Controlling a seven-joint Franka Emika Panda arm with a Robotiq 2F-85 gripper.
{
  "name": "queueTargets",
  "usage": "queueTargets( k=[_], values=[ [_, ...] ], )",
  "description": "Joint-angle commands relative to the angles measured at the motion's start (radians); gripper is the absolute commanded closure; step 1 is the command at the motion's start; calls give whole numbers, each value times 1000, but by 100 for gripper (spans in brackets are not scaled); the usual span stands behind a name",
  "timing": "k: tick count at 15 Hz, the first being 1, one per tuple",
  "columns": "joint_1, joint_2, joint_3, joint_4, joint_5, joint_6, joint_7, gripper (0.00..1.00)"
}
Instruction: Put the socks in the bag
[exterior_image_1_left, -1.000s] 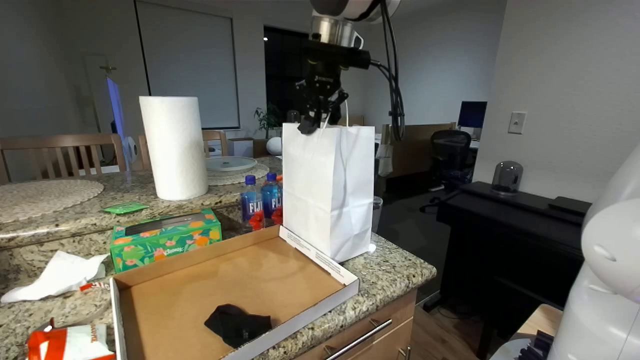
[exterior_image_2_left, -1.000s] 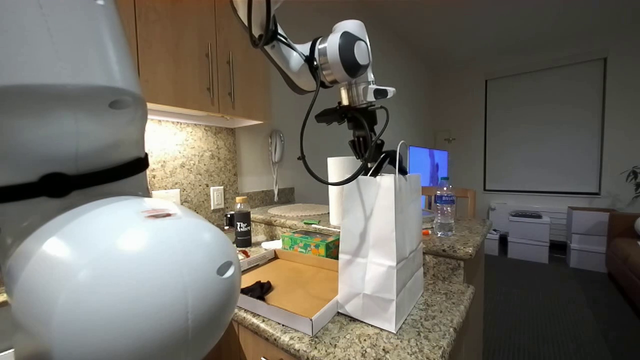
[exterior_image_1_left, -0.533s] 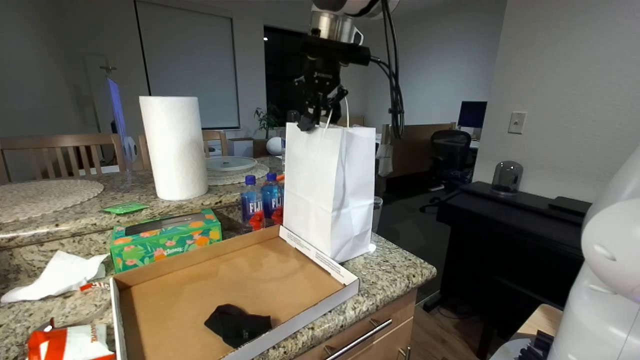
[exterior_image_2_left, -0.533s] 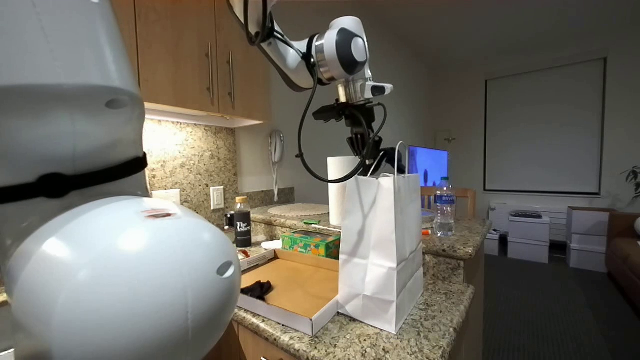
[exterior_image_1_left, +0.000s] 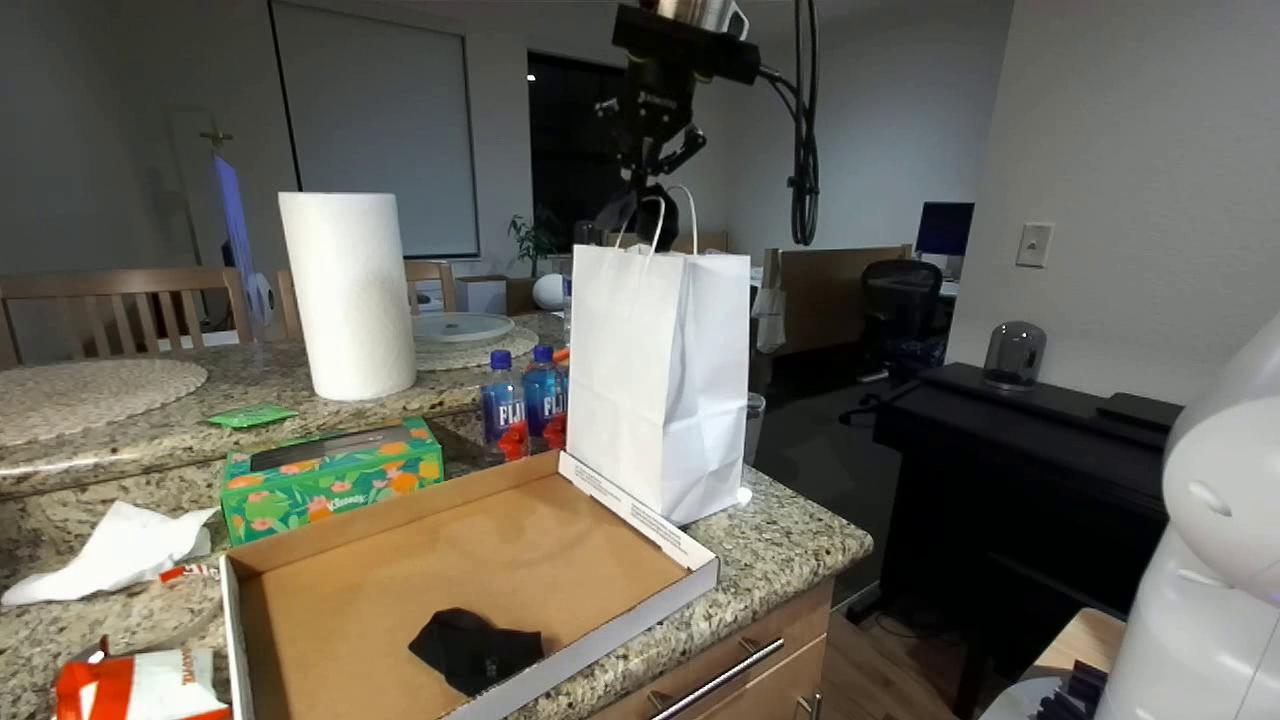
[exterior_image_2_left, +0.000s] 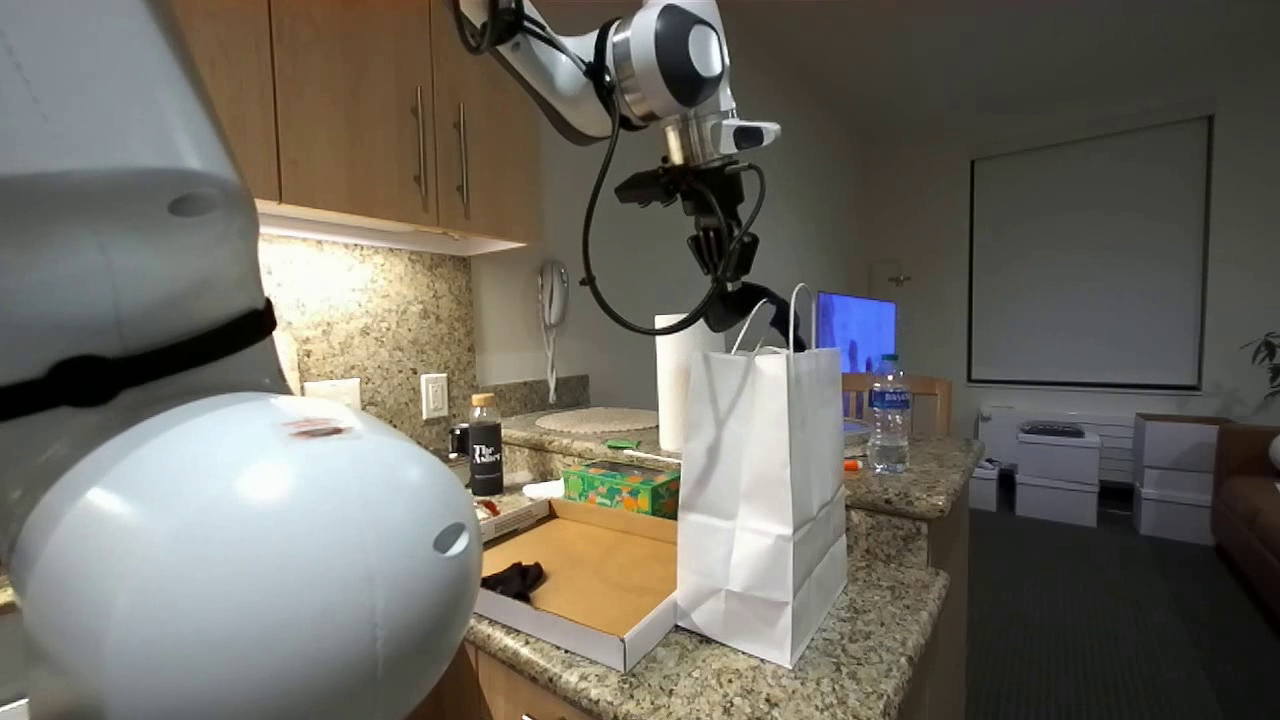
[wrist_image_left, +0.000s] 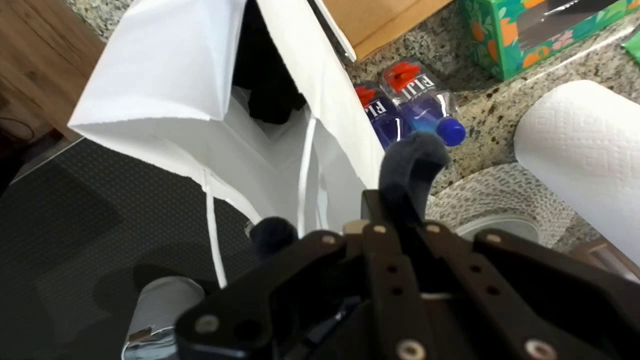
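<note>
Where visible, a dark, fuzzy, curled sock (wrist_image_left: 397, 175) tight between closed fingers (wrist_image_left: 382, 242), near the white bag (exterior_image_2_left: 740, 500).

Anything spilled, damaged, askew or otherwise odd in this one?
I see no clear spill or damage. A crumpled white paper lies on the counter beside the tissue box, looking like litter. The held dark sock juts sideways from the gripper near the handles of the white bag, so it might snag.

In an exterior view, a paper towel roll (exterior_image_1_left: 350, 300) stands on the far, raised tabletop (exterior_image_1_left: 170, 440), a green packet (exterior_image_1_left: 252, 416) at its left. A flowered tissue box (exterior_image_1_left: 335, 485) sits nearer, left of two blue-capped bottles (exterior_image_1_left: 503, 405); a crumpled white sheet (exterior_image_1_left: 120, 550) lies farther left.
</note>
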Motion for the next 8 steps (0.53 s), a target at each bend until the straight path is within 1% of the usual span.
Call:
queueTargets(
  k=[1, 4, 8],
  values=[
    [8, -87, -44, -37, 101, 20, -65, 92],
    [-2, -114, -74, -35, 166, 21, -85, 92],
    [-4, -117, -124, -35, 258, 13, -135, 92]
  ],
)
